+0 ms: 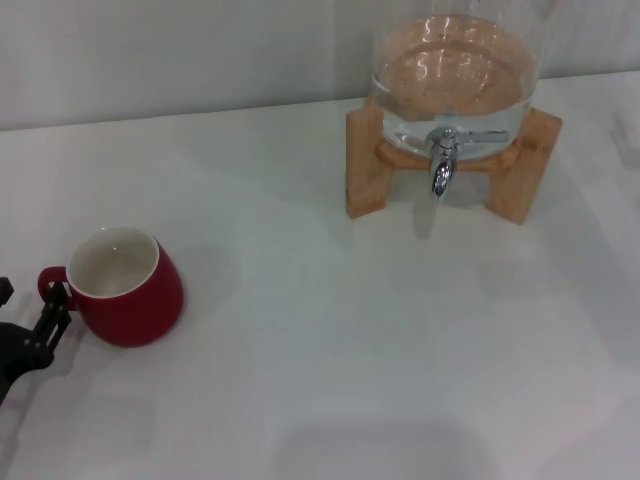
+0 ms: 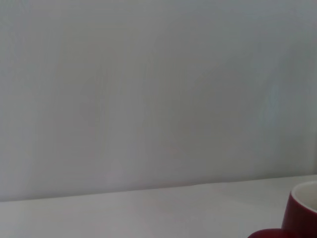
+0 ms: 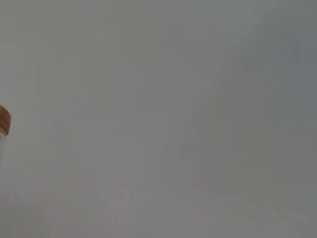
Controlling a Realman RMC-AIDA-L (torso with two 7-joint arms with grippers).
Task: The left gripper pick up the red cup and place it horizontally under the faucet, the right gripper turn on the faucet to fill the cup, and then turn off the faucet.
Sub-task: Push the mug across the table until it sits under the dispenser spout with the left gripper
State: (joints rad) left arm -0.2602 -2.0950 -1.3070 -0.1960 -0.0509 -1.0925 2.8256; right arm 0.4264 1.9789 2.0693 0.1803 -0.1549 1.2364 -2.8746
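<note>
The red cup [image 1: 125,285] stands upright on the white table at the left, white inside showing, its loop handle turned toward the left edge. My left gripper [image 1: 30,305], a black claw, sits at the left edge of the head view right beside the handle, with its fingers [image 1: 50,315] spread and holding nothing. The cup's rim and handle also show in the left wrist view [image 2: 302,215]. The chrome faucet [image 1: 442,162] points down from the glass dispenser [image 1: 455,75] at the back right, its lever to the side. My right gripper is out of view.
The dispenser rests on a wooden stand [image 1: 365,165] with two legs, and holds water. A white wall runs behind the table [image 1: 350,330]. An orange-brown edge [image 3: 4,119] shows in the right wrist view.
</note>
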